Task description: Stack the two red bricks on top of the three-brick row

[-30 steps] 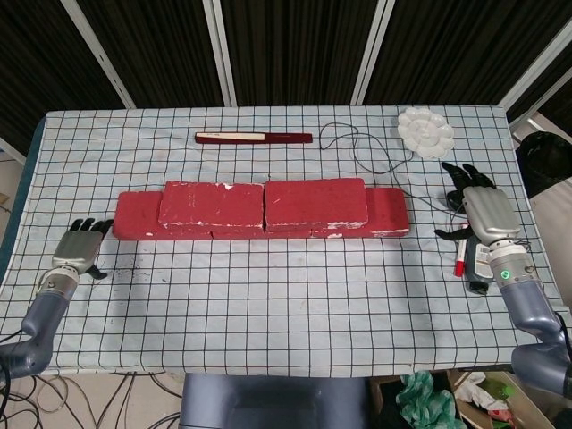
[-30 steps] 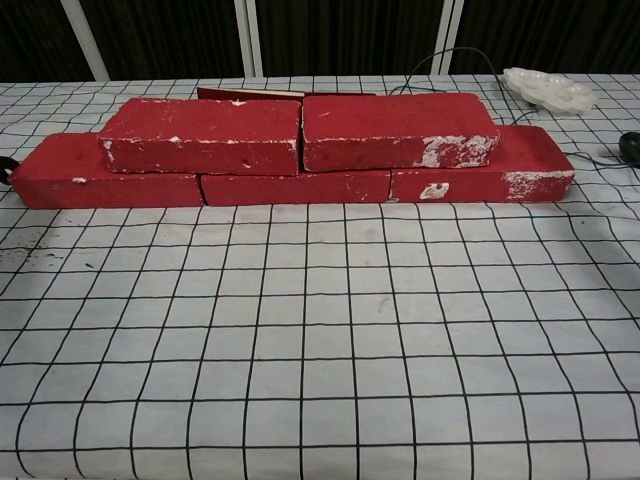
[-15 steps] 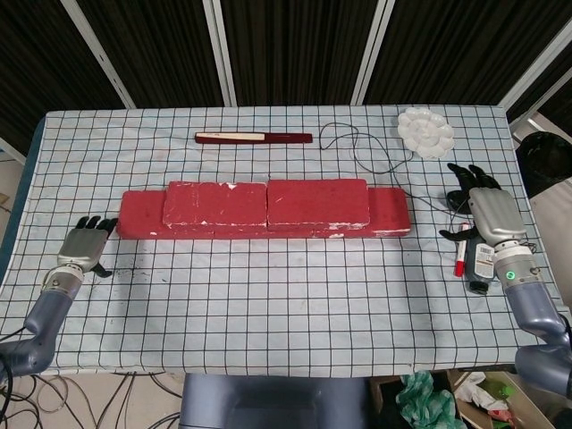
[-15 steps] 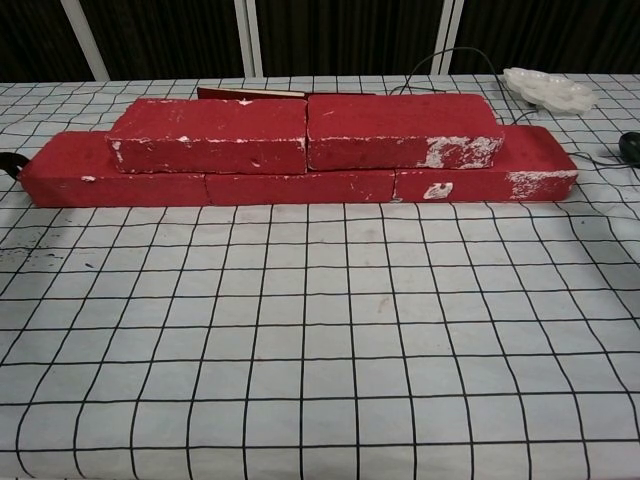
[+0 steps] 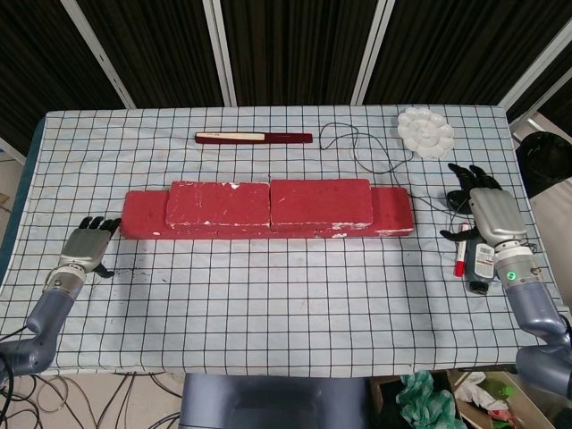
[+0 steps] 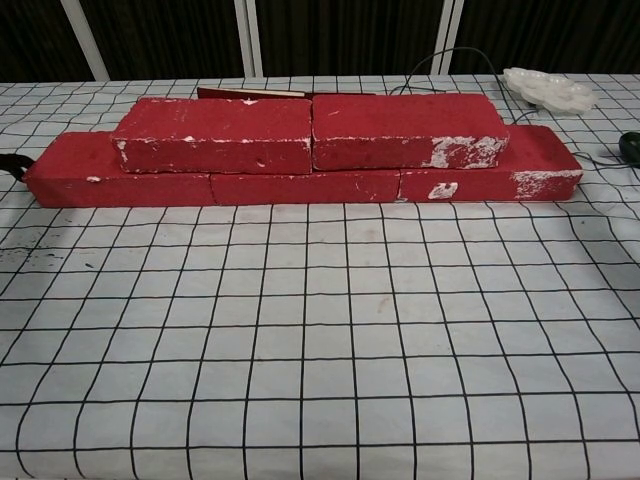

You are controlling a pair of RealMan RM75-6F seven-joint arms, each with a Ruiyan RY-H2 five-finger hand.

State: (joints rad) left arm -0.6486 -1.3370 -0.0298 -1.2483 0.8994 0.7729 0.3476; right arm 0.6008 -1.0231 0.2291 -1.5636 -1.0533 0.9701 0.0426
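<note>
Two red bricks sat end to end atop three-brick row, mid-frame on tabletop. Stacking judged done. Left hand, lower left, and right hand, right edge, held nothing, fingers loosely apart. Next: only retreat, no nudging.

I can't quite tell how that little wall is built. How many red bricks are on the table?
5. Three lie end to end in the bottom row: left, middle, right. Two rest on top, side by side: left and right. None seem hidden behind.
</note>
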